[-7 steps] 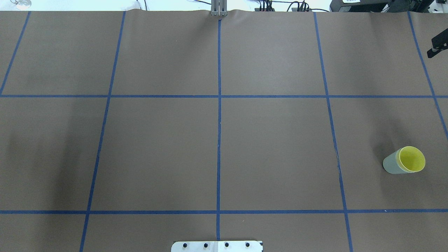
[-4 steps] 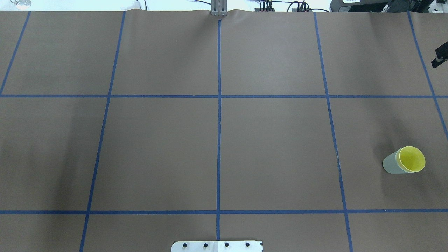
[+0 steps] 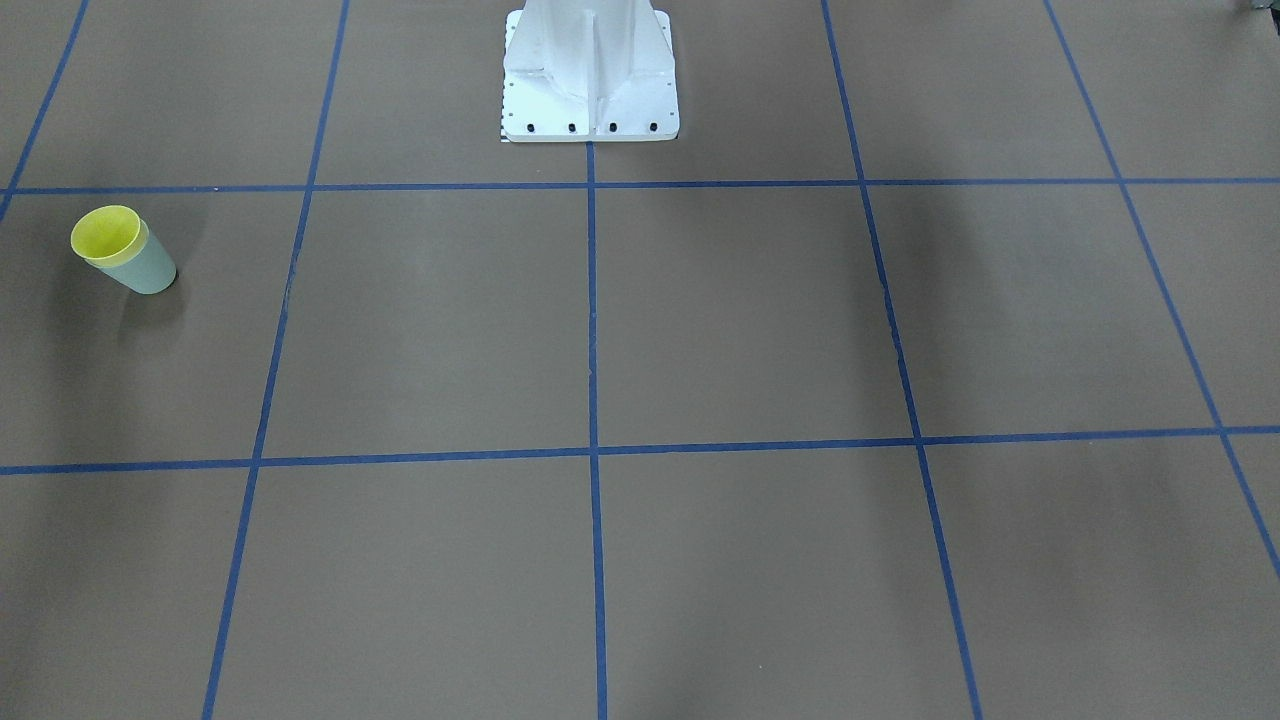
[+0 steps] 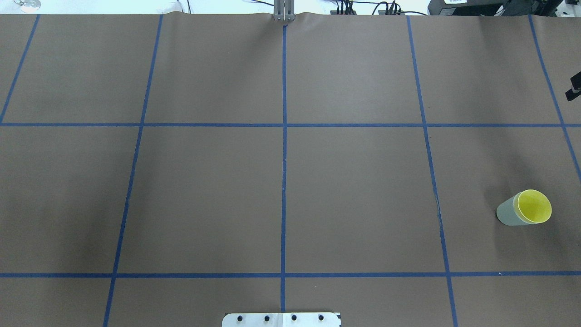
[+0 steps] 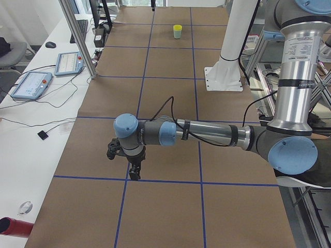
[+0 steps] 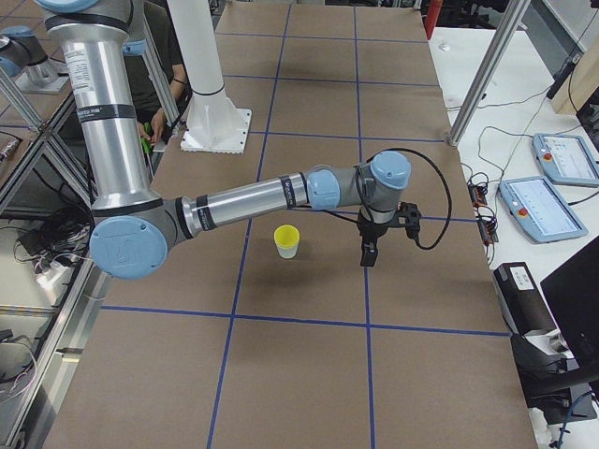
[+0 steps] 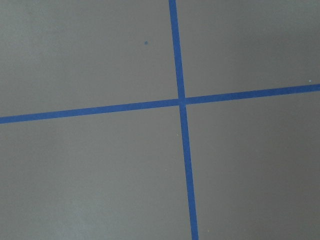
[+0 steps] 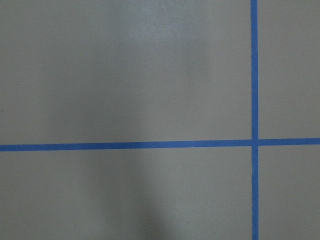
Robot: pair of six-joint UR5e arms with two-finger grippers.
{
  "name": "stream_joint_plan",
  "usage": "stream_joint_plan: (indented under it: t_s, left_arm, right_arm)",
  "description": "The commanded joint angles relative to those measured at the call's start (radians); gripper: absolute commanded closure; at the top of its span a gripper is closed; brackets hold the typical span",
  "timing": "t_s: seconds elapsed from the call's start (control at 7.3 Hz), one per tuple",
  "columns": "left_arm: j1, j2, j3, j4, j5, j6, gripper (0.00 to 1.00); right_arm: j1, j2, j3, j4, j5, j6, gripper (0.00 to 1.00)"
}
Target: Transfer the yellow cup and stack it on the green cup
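Observation:
The yellow cup [image 4: 534,206] sits nested inside the green cup [image 4: 504,216], and the pair stands upright at the table's right side. The stack also shows at the left in the front-facing view [image 3: 105,233]. In the exterior right view the yellow cup [image 6: 286,237] stands a short way left of my right gripper [image 6: 368,257], which hangs over the table clear of the stack. Only a dark tip of that gripper [image 4: 575,87] shows at the overhead view's right edge. My left gripper [image 5: 134,173] hangs over the table's far left end. I cannot tell whether either gripper is open or shut.
Blue tape lines [image 4: 284,136] divide the brown table into squares. The robot's white base plate [image 4: 281,319] sits at the near middle edge. Tablets [image 5: 31,84] and cables lie on a side desk. A metal post [image 6: 487,75] stands at the table's edge.
The dark tip of the right gripper at the overhead view's right edge has slid nearer to the robot and further out of frame. The stacked cups have not moved.

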Motion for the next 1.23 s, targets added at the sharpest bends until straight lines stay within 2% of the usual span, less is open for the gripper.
stream_joint_plan:
  t_s: [0.0, 0.41, 0.68, 1.1]
  left_arm:
    - [-0.004, -0.001, 0.017, 0.019, -0.005, 0.030, 0.00]
    - [-0.002, -0.017, -0.004, -0.024, -0.006, 0.025, 0.00]
    - [-0.004, 0.045, -0.050, -0.028, -0.078, 0.021, 0.00]
    - [-0.004, 0.075, -0.105, -0.030, -0.080, 0.019, 0.00]
  right_arm:
    - [0.000, -0.004, 0.000, 0.000, -0.002, -0.003, 0.00]
    - [0.000, -0.008, 0.008, 0.003, -0.038, -0.004, 0.00]
    - [0.000, -0.039, 0.006, 0.006, -0.040, -0.036, 0.00]
    - [0.000, -0.044, 0.015, 0.012, -0.041, -0.026, 0.00]
